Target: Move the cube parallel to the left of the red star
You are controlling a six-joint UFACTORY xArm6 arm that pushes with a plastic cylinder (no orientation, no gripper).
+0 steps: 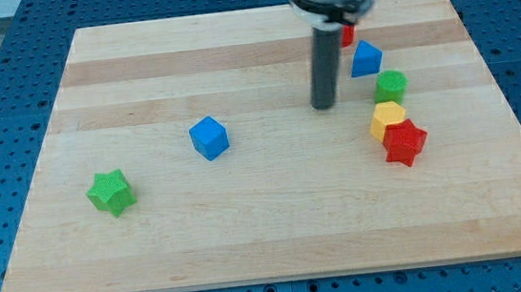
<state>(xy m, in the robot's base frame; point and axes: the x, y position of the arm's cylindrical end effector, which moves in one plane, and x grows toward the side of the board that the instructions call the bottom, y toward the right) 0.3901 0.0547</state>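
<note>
Green star [111,192]: nearest the camera, lying close to the table's bottom-left corner, well apart from everything else.
Table [251,243]: pale wooden board, set on a blue pegboard.
Blue cube [209,137]: the task's thing; it sits alone left of the table's middle, about halfway between the top and bottom edges, touching nothing.
Red star [405,142]: near the table's right edge, the lowest piece of the cluster there, touching the yellow block above it.
Yellow block [387,117]: looks hexagonal, wedged between the red star and the green block.
Green block [391,84]: rounded, shape not certain, just above the yellow one.
Blue block [365,58]: angular, shape unclear, toward the top-right of the table.
Small red block [348,34]: mostly hidden behind the rod, shape cannot be told.
Hand: there is none on this arm; it ends in a plain rod, so nothing opens, closes or grips.
My tip [324,106]: on the table right of centre, between the blue cube and the right-hand cluster, nearer the cluster, touching no block.
Step in hand: approach, I judge; the cube is not yet contacted.
Gap to close: the cube lies slightly nearer the top edge than the red star and far to its left.
Next move calls for: bringing my tip round to the cube's far upper-left side, then pushing it rightward and a little toward the bottom edge, level with the star.
Caution: stop short so the cube does not knock the star or the yellow block.
</note>
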